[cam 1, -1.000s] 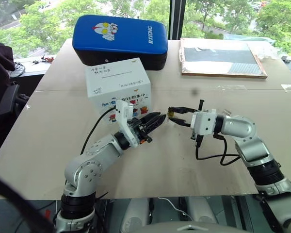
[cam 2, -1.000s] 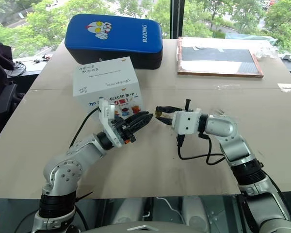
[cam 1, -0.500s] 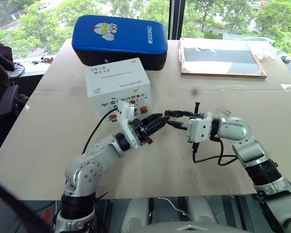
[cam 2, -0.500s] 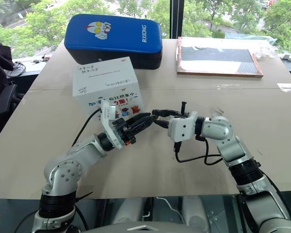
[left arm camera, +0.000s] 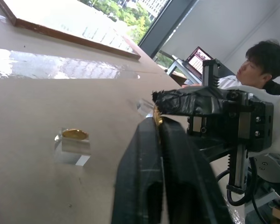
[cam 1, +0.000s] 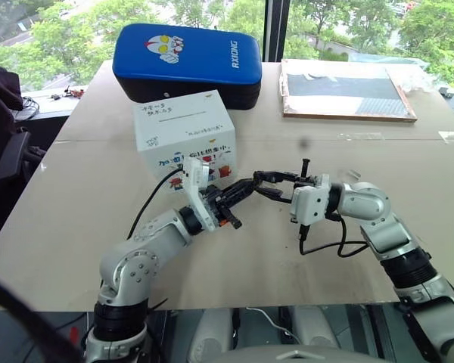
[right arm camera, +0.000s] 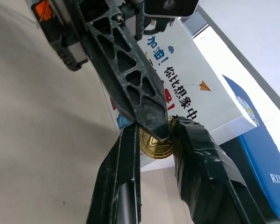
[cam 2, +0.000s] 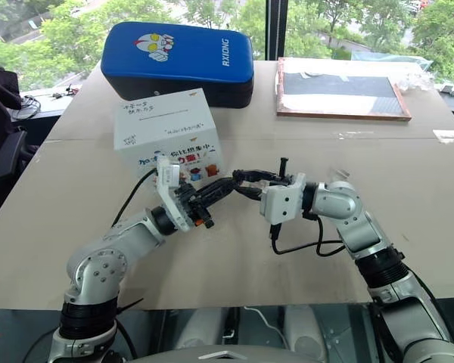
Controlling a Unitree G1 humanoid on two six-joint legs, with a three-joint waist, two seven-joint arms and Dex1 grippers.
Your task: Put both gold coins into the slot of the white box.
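The white box stands on the table with its slot in the top face. In front of it my two grippers meet tip to tip above the table. My right gripper is shut on a gold coin. My left gripper is shut on the same coin's edge from the other side. A second gold coin lies on a small clear holder on the table beyond.
A blue padded case lies behind the box, and a framed board lies at the back right. Another clear holder sits on the table. A person sits beyond the table's edge by a laptop.
The right gripper's tips swung left with the coin until they met the left gripper's tips. The left fingers, open before, have shut on the coin.
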